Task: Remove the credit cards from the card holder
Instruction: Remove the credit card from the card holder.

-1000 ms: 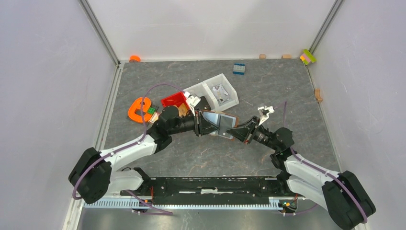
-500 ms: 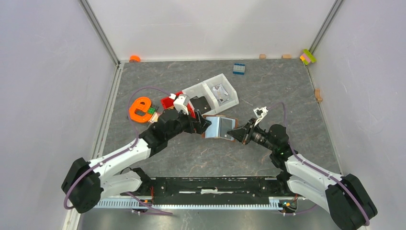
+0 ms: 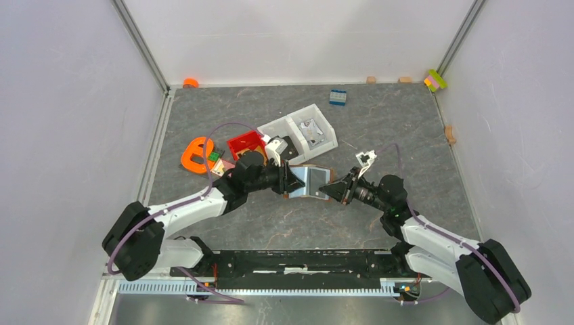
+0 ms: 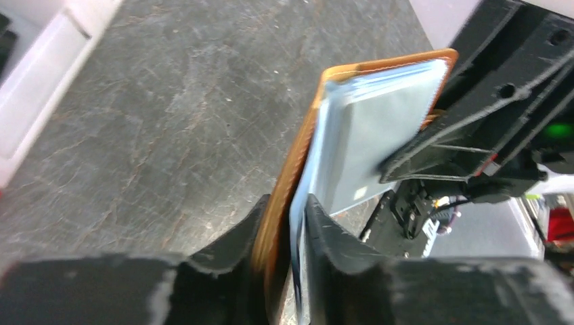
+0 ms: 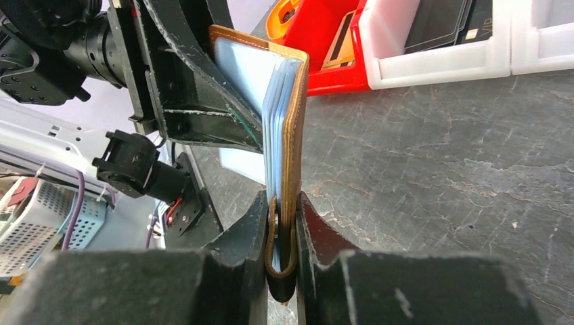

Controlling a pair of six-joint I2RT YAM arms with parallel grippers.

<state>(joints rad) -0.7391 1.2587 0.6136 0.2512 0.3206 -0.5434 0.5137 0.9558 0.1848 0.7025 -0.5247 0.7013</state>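
Note:
The brown card holder (image 3: 310, 181) hangs above the table between both arms, open with its inside facing up. My left gripper (image 3: 287, 180) is shut on its left end; in the left wrist view its jaws (image 4: 288, 206) pinch the brown cover (image 4: 291, 162) and a pale blue card (image 4: 379, 135) against it. My right gripper (image 3: 333, 189) is shut on the other end, its jaws (image 5: 282, 210) clamping the strap loop and spine (image 5: 293, 135). Several pale blue leaves (image 5: 273, 101) fan out from the holder. An orange-tan card (image 5: 336, 44) with a dark stripe lies in the red bin (image 5: 318, 34).
The red bin (image 3: 245, 142) and a white two-part bin (image 3: 303, 130) stand just behind the left gripper. An orange ring-shaped object (image 3: 197, 154) lies left of them. A blue brick (image 3: 338, 97) sits farther back, and small blocks line the back and right walls.
My left gripper let go of the holder, swung back open, then returned and closed on its left end. The right gripper kept its hold and lowered the holder slightly.

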